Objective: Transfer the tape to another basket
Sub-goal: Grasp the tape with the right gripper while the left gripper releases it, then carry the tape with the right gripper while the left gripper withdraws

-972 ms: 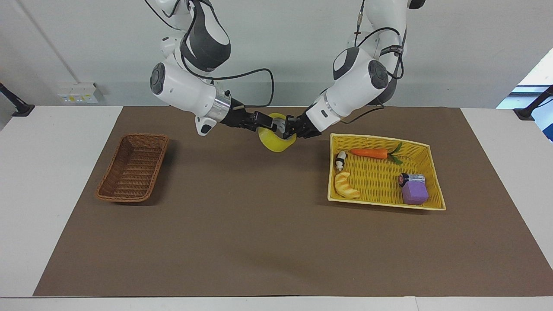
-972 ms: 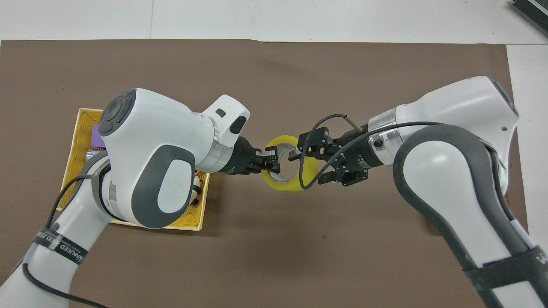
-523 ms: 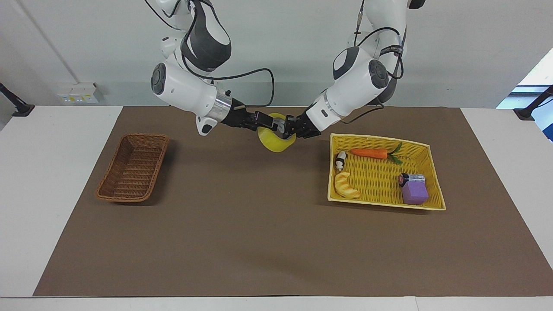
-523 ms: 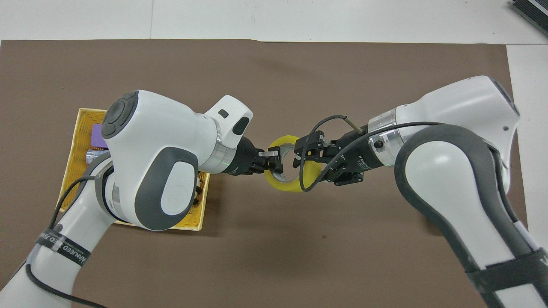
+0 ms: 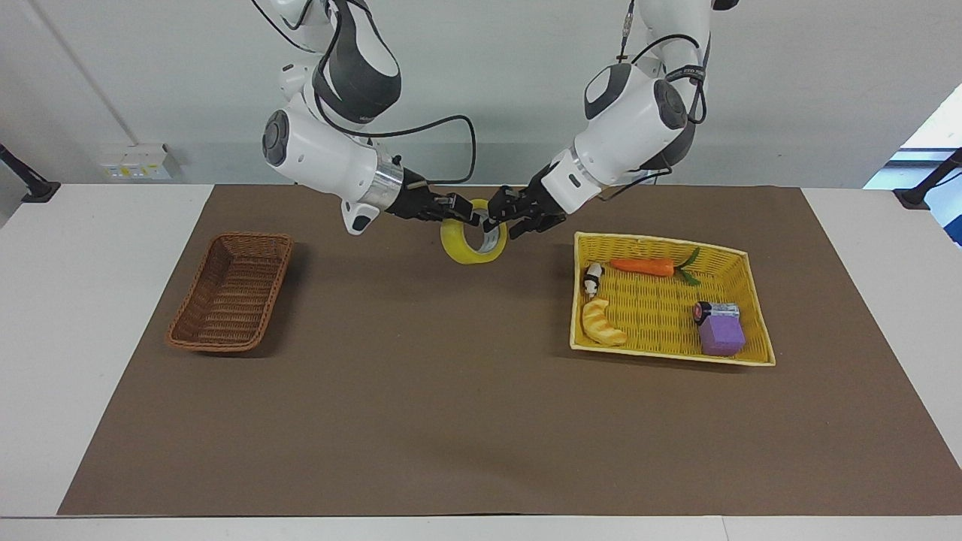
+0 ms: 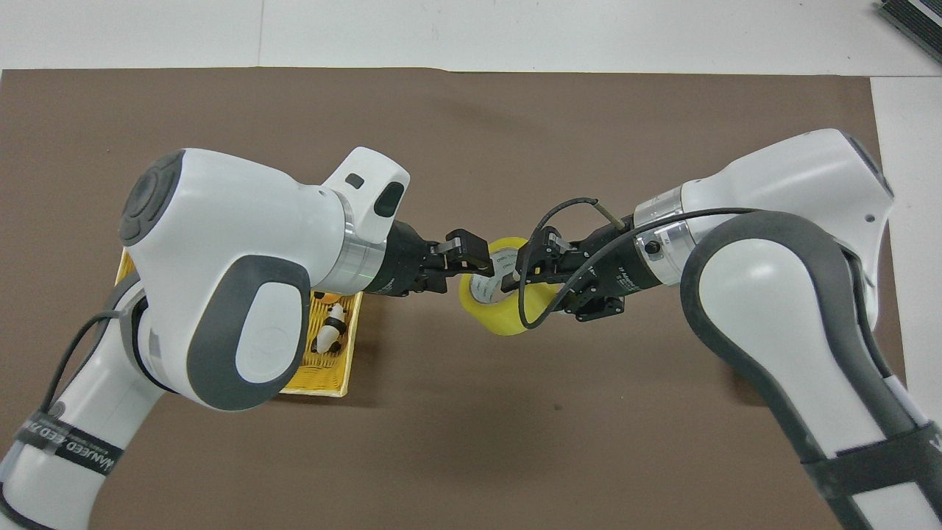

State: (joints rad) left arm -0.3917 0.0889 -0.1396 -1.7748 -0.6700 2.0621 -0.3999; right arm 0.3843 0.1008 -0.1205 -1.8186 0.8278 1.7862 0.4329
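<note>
The tape (image 5: 467, 254), a yellow roll with a pale core, hangs in the air over the brown mat between the two baskets; in the overhead view the tape (image 6: 500, 320) shows its open ring. My right gripper (image 5: 470, 216) (image 6: 515, 271) is shut on the roll's upper rim. My left gripper (image 5: 502, 216) (image 6: 467, 259) stands open right beside that rim, its fingers spread. The dark brown wicker basket (image 5: 197, 300) lies toward the right arm's end of the table with nothing in it; my right arm hides it in the overhead view.
The yellow woven basket (image 5: 661, 242) (image 6: 324, 383) at the left arm's end holds a carrot (image 5: 642, 266), a croissant toy (image 5: 601, 323), a purple block (image 5: 721, 336) and a small black-and-white toy (image 5: 593, 279). The brown mat (image 5: 421, 391) covers most of the table.
The right gripper closed on the tape's rim while the left gripper, which held it, opened. The left arm has risen and drawn back a little; the roll swung to hang from the right gripper.
</note>
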